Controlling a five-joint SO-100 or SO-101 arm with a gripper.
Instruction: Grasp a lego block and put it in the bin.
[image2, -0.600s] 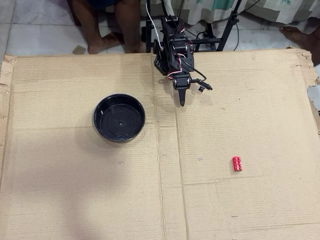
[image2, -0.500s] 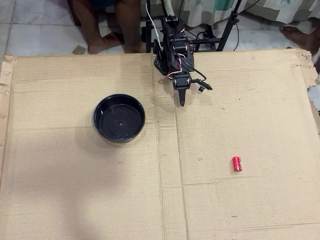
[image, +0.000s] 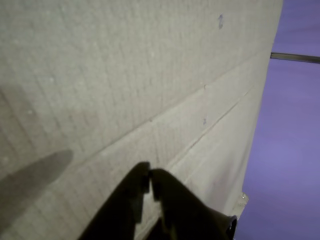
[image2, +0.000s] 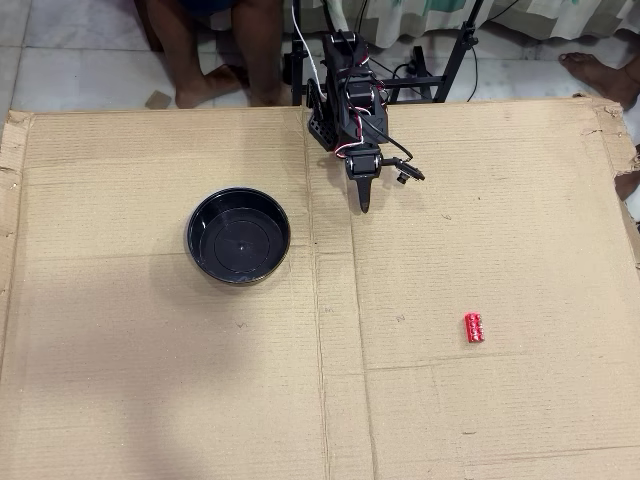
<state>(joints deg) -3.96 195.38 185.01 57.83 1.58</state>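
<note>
A tiny red lego block (image2: 474, 327) lies on the cardboard at the lower right of the overhead view. The bin (image2: 238, 236), a round glossy black bowl, sits empty at centre left. My gripper (image2: 363, 204) hangs near the arm's base at the top centre, far from both, with its fingers together and nothing between them. In the wrist view my gripper (image: 149, 171) comes up from the bottom edge as two dark fingers touching at the tips over bare cardboard. The bin's rim shows at the lower right in that view, but not the block.
A large cardboard sheet (image2: 150, 380) covers the work area, with a seam running down its middle. The arm's base (image2: 340, 80) and cables stand at the back edge. A person's legs (image2: 215, 50) and a stand's legs (image2: 455, 60) are behind the sheet.
</note>
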